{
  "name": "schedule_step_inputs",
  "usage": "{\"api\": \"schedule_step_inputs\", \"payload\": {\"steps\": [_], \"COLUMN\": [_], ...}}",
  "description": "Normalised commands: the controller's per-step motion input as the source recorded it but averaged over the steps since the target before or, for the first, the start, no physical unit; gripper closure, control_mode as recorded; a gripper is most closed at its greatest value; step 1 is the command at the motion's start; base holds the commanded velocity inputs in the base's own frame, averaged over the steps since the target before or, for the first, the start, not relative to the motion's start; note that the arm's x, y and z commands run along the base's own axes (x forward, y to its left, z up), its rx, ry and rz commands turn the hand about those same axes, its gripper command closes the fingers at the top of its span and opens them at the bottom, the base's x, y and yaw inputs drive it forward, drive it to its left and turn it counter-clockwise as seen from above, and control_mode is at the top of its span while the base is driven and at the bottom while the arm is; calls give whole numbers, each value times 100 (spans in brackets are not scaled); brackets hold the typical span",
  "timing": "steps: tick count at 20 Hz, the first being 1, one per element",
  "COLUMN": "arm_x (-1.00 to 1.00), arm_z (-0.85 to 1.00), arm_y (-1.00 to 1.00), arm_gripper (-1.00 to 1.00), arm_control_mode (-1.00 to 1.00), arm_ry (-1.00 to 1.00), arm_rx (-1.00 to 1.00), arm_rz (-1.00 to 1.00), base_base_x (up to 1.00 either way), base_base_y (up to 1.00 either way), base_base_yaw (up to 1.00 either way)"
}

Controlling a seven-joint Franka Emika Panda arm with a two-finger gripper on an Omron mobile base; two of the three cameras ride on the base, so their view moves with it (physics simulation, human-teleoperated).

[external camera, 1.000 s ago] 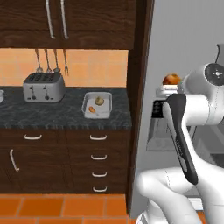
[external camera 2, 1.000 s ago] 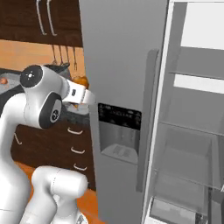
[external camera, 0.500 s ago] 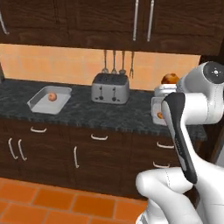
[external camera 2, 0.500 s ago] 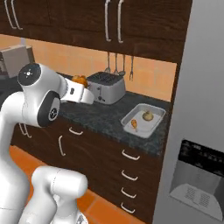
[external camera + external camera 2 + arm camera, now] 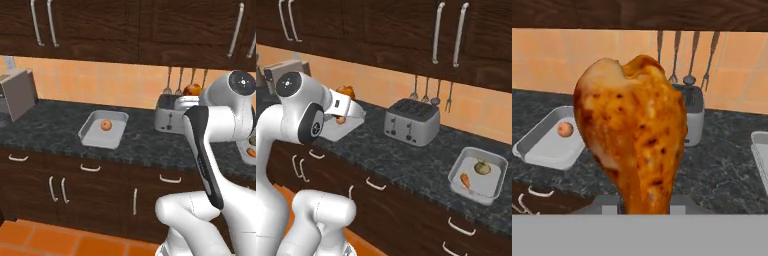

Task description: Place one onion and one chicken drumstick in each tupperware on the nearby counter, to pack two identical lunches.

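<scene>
The gripper point(image 5: 645, 202) clamps a chicken drumstick point(image 5: 634, 132) by its narrow end, meaty end at twelve o'clock, above the counter point(image 5: 55, 131), where a tupperware point(image 5: 95, 139) at nine o'clock holds one onion point(image 5: 105, 125).

dark speckled counter point(image 5: 406, 165), silver toaster point(image 5: 411, 121), two tupperwares point(image 5: 102, 129) point(image 5: 478, 173)

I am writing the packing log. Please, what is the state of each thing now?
Left tupperware: holds one onion, no drumstick.
Right tupperware: holds an onion and a drumstick.
Second drumstick: held upright above the counter, jaws shut on it.
</scene>
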Motion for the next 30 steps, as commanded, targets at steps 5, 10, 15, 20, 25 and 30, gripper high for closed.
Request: {"api": "schedule_step_inputs", "payload": {"steps": [5, 10, 15, 20, 25, 30], "arm_x": [0, 0, 0, 0, 5, 51], "arm_z": [0, 0, 0, 0, -5, -57], "arm_y": [0, 0, 0, 0, 0, -24], "arm_gripper": [100, 100, 100, 100, 100, 100], "arm_control_mode": [100, 100, 100, 100, -100, -100], "arm_ry": [0, 0, 0, 0, 0, 2], "arm_rx": [0, 0, 0, 0, -1, -1], "arm_rz": [0, 0, 0, 0, -2, 4], "base_base_x": [65, 56, 61, 41, 20, 0], "base_base_y": [100, 96, 82, 39, 0, 0], "base_base_yaw": [-6, -29, -35, -28, -12, 0]}}
